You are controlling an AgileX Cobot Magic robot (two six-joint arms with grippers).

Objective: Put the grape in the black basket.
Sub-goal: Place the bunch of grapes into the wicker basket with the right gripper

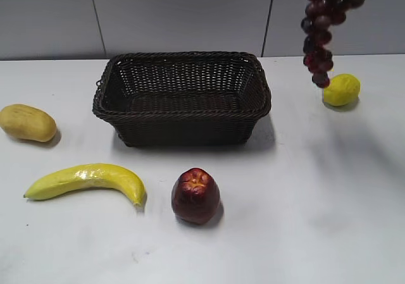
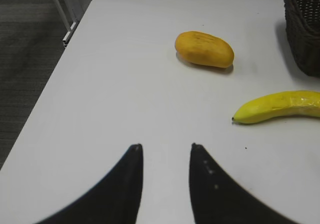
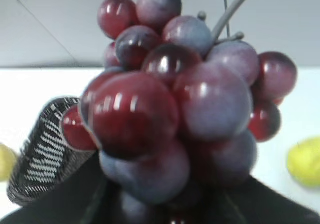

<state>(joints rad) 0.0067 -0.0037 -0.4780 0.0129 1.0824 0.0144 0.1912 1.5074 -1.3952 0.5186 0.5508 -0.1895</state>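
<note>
The grape (image 1: 324,24) is a dark red-purple bunch hanging in the air at the top right, above and to the right of the black basket (image 1: 182,94). It fills the right wrist view (image 3: 175,99), where my right gripper (image 3: 165,211) is shut on it; the fingers are mostly hidden behind the bunch. The gripper itself is above the exterior view's top edge. The basket's corner (image 3: 42,149) shows at the lower left of the right wrist view, and at the right edge of the left wrist view (image 2: 302,24). My left gripper (image 2: 164,146) is open and empty over the bare table.
A dark red apple (image 1: 195,195) stands in front of the basket. A banana (image 1: 88,180) lies front left, also in the left wrist view (image 2: 280,106). A yellow-orange mango (image 1: 26,122) lies at the far left. A lemon (image 1: 342,89) sits just right of the grape's tip in the exterior view.
</note>
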